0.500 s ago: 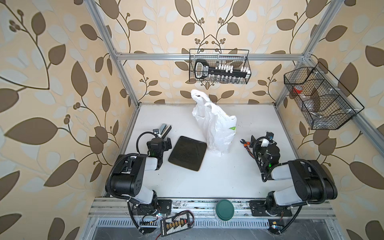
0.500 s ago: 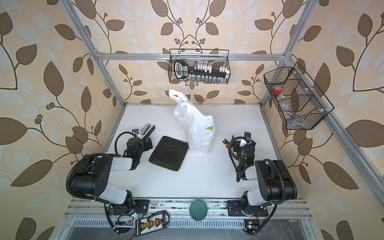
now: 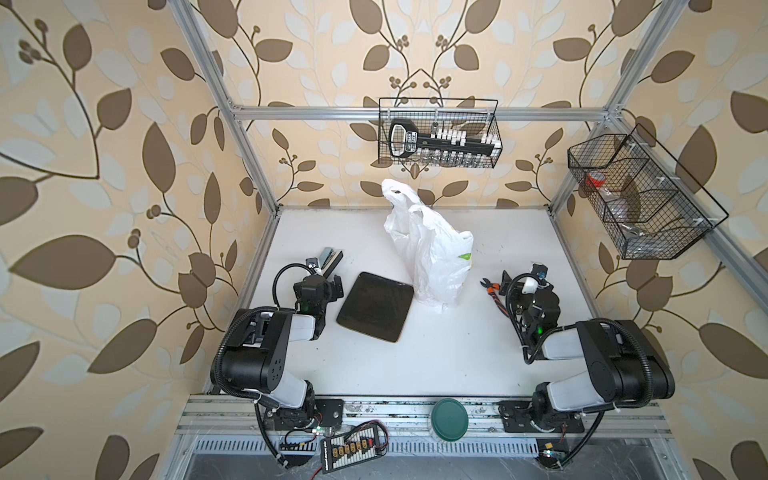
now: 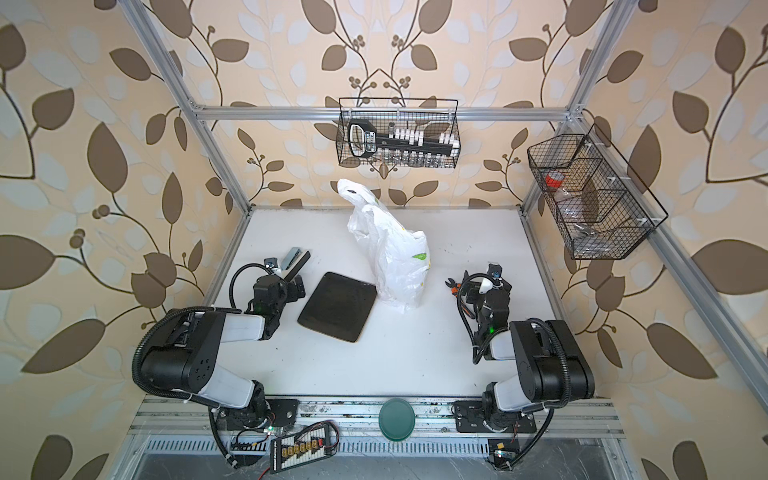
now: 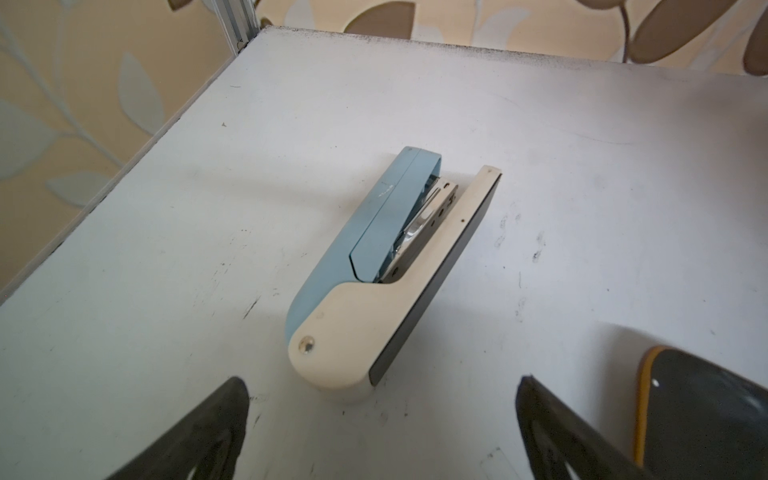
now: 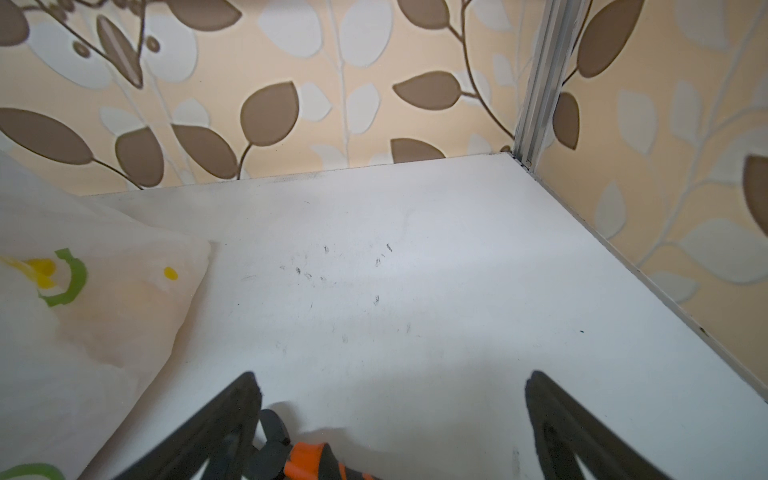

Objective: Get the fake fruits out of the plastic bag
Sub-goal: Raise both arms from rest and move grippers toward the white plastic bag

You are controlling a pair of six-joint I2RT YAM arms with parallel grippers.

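Standing upright near the middle of the white table, the plastic bag (image 3: 432, 253) is thin, crinkly and white with yellow-green lemon prints. Its handle loops poke up and its base sits right beside the far corner of the black plate (image 3: 376, 307); can't make out the fake fruits through it. Left gripper (image 5: 382, 384) is spread wide and empty, pointing at a blue-and-cream stapler (image 5: 390, 270), with the plate between it and the bag. Right gripper (image 6: 392, 378) is spread wide and empty too, above orange-handled cutters (image 6: 307, 457), with the bag near but off to its side, not touching.
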